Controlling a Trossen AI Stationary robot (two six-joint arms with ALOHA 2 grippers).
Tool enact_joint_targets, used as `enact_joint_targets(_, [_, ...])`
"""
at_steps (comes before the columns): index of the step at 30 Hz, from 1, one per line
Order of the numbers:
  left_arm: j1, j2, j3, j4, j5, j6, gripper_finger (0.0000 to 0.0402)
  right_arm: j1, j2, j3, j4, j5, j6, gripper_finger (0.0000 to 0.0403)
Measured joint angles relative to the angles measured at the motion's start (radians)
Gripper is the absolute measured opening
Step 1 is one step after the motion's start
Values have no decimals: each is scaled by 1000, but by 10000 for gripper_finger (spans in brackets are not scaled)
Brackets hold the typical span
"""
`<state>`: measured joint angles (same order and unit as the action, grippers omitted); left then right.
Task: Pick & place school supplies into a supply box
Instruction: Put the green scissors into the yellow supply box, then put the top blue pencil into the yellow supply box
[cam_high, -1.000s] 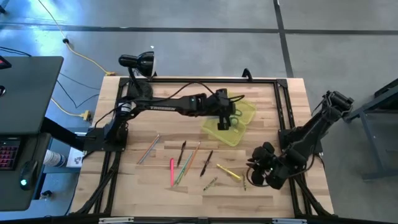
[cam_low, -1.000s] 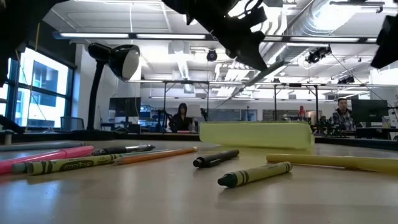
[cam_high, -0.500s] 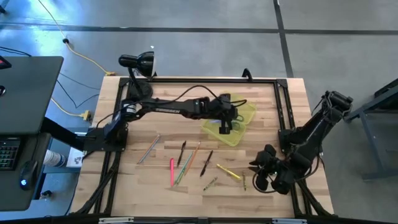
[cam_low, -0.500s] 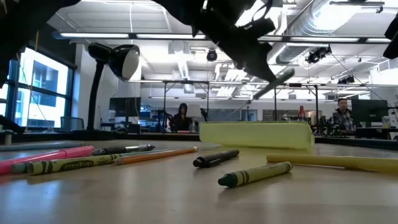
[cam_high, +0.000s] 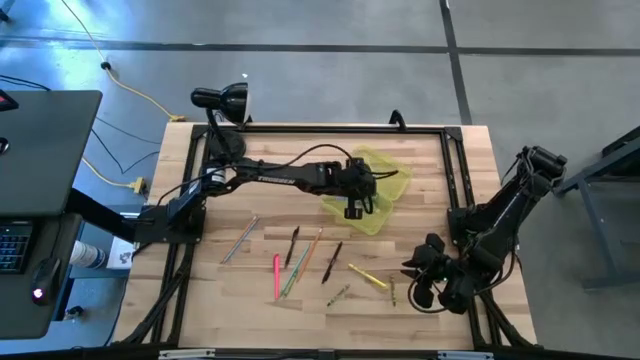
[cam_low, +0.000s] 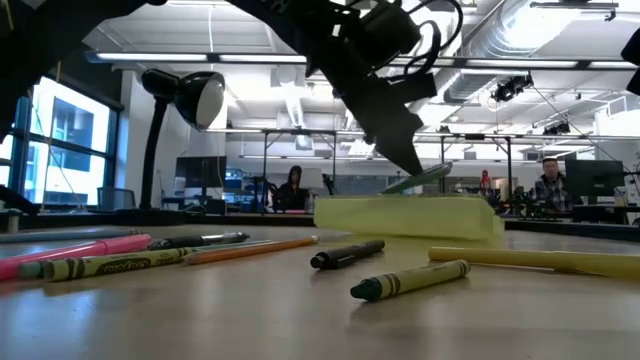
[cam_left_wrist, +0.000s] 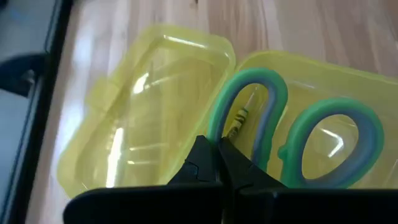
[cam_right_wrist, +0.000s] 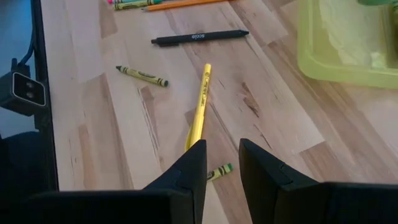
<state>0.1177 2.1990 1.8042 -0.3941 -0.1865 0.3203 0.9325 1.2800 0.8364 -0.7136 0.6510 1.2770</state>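
The supply box (cam_high: 384, 190) is a translucent yellow-green case lying open on the far middle of the table, its lid (cam_left_wrist: 149, 118) folded back. My left gripper (cam_high: 352, 207) hangs over the box, shut on the green-handled scissors (cam_left_wrist: 311, 143). A small crayon (cam_left_wrist: 238, 118) lies inside the box. Pens, pencils and crayons lie loose on the near half of the table, among them a pink pen (cam_high: 277, 277) and a yellow pen (cam_right_wrist: 199, 106). My right gripper (cam_right_wrist: 222, 158) is open, low over the table's near right, just short of the yellow pen. My left gripper pinches the scissors where the left handle loop (cam_left_wrist: 214, 127) narrows, coming from above and slanting down. The fingers (cam_left_wrist: 202, 155) hide the exact spot. Both loops point away from the fingers into the box, and the scissors sit tilted above the box rim (cam_low: 420, 178).
A black desk lamp (cam_high: 222, 100) stands at the far left corner. A black pen (cam_right_wrist: 199, 37), a green crayon (cam_right_wrist: 142, 75) and a short crayon bit (cam_right_wrist: 217, 172) lie near my right gripper. A black frame edges the table; people sit in the room beyond.
My left gripper has come down over the box and shifted slightly toward the table's left, staying shut. The scissors, held slanting upward above the box half a second ago, now dip down to its rim. My right gripper has drifted a little toward the near edge.
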Motion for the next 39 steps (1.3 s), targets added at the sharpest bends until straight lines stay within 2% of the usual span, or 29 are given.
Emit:
enact_joint_targets(6, [0, 19, 3, -51, 78, -63, 24, 0, 0, 0, -1, 3, -1, 73])
enact_joint_targets(17, [0, 89, 1, -66, 73, -93, 97, 0, 1, 0, 5, 10, 0, 73])
enact_joint_targets(24, [0, 89, 0, -75, 71, -92, 112, 0, 1, 0, 1, 13, -1, 73])
enact_joint_targets(28, [0, 89, 5, -41, 29, -90, 110, 0, 1, 0, 0, 13, -2, 73])
enact_joint_targets(33, [-6, 89, 64, -78, -1, -93, 112, 0, 1, 0, 0, 13, -2, 73])
enact_joint_targets(39, [-33, 75, 251, -329, 52, -93, 111, -3, 1, 0, -8, 24, -2, 73])
